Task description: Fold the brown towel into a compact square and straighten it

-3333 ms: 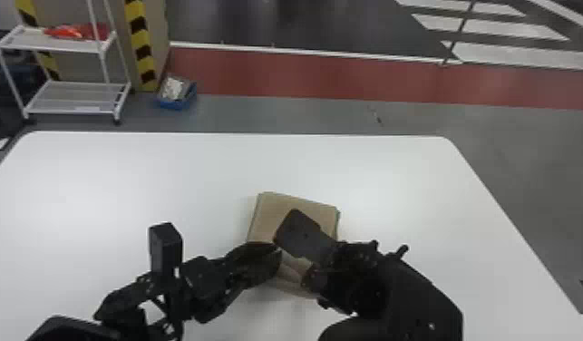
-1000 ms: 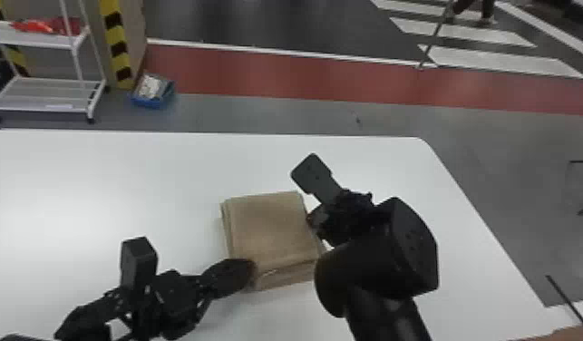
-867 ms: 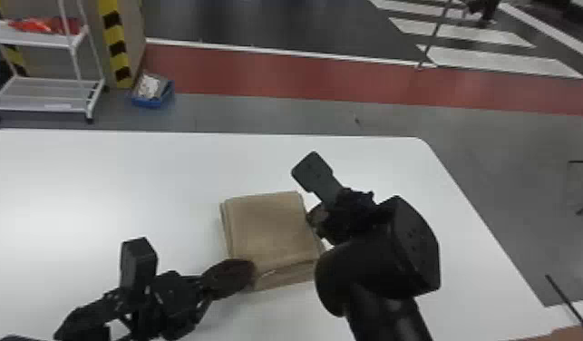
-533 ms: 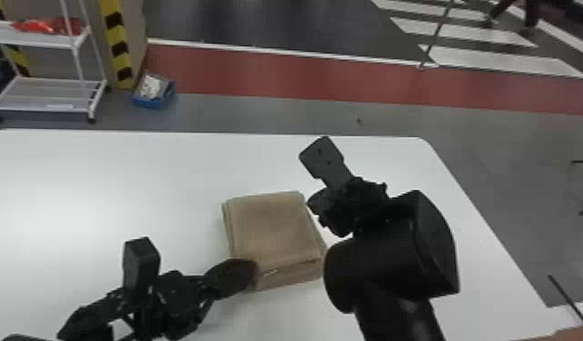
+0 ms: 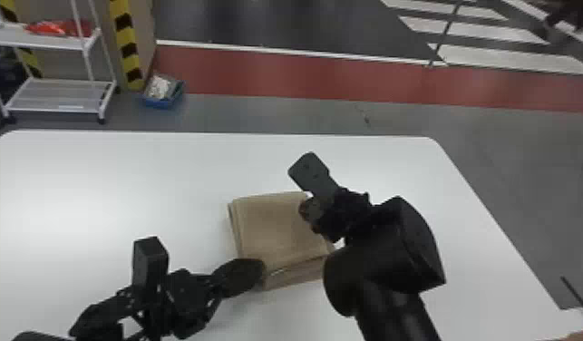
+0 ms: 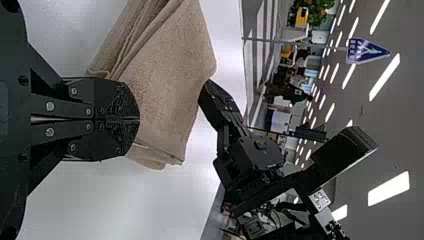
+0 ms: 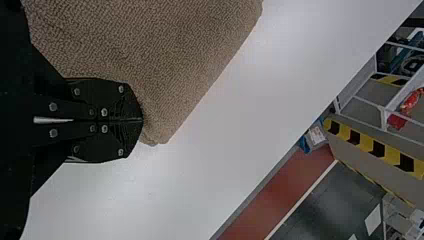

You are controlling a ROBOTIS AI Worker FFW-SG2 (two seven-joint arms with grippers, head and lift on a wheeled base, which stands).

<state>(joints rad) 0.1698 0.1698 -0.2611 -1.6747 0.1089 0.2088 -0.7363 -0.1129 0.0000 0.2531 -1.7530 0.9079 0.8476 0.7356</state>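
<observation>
The brown towel (image 5: 276, 226) lies on the white table (image 5: 122, 181), folded into a squarish stack, with layers showing along its left and near edges in the head view. It sits a little askew to the table's far edge. At its near left corner is the left gripper (image 5: 259, 268), its two flat fingers closed together, with no cloth visible between them. The right gripper (image 5: 305, 210) is at the towel's right side, near the far right corner, its fingers also pressed together, the cloth just beside them in the right wrist view. Past the table's far edge, a blue bin (image 5: 161, 101) stands on the floor near a white shelf rack (image 5: 61, 97), with a black-and-yellow striped post (image 5: 128, 47) between them
</observation>
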